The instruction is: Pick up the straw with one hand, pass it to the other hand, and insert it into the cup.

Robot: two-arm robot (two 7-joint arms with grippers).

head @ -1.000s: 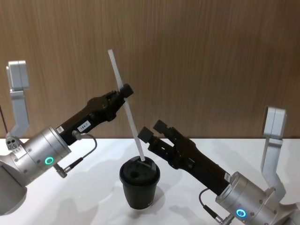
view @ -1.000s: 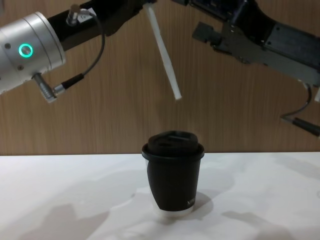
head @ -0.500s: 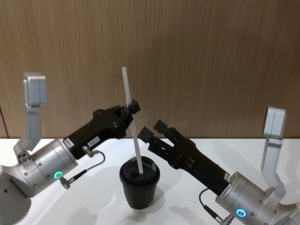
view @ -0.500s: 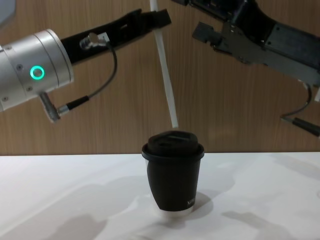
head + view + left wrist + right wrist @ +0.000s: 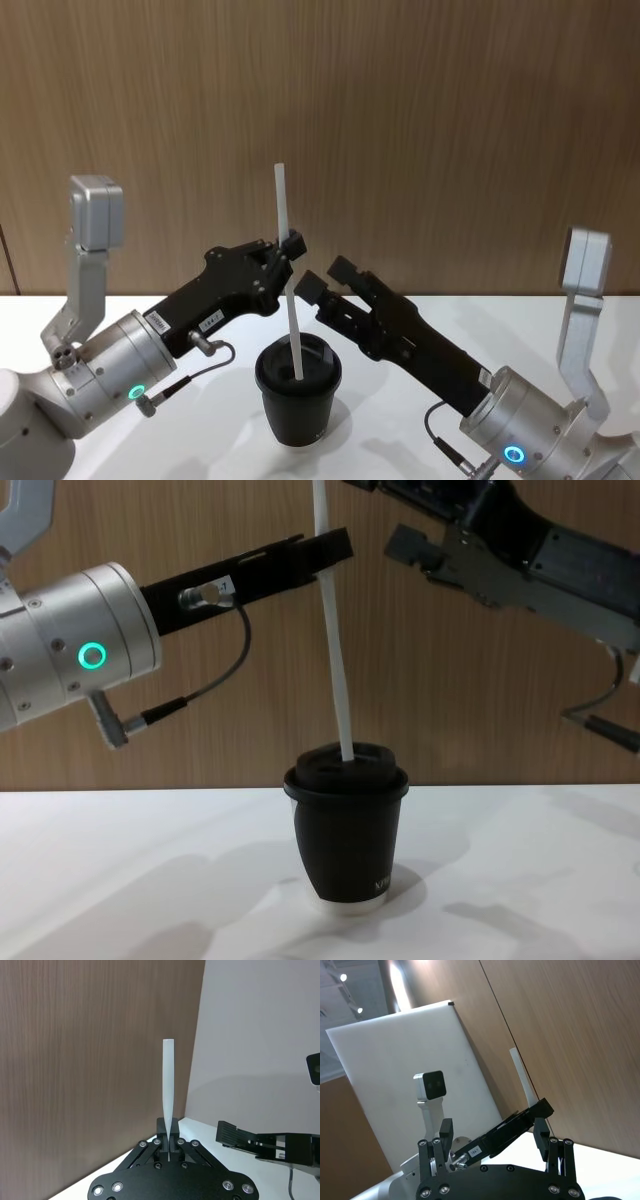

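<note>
My left pincer [image 5: 290,245], clamped on the straw [image 5: 287,300], holds it nearly upright with its lower tip at the lid of the cup [image 5: 298,405]; whether the tip is in the hole I cannot tell. My right pincer [image 5: 325,278] hangs spread and empty just beside. Pickup and handover look done; pushing the straw down and letting go remain

No text can be read with certainty. A small white sticker [image 5: 212,319] with dark digits sits on the side of my left gripper [image 5: 289,245], well behind the fingers; the digits are too small to make out. The cup [image 5: 345,840] carries small pale print [image 5: 381,885] low on its wall, just above the bottom rim, and this too is illegible.
</note>
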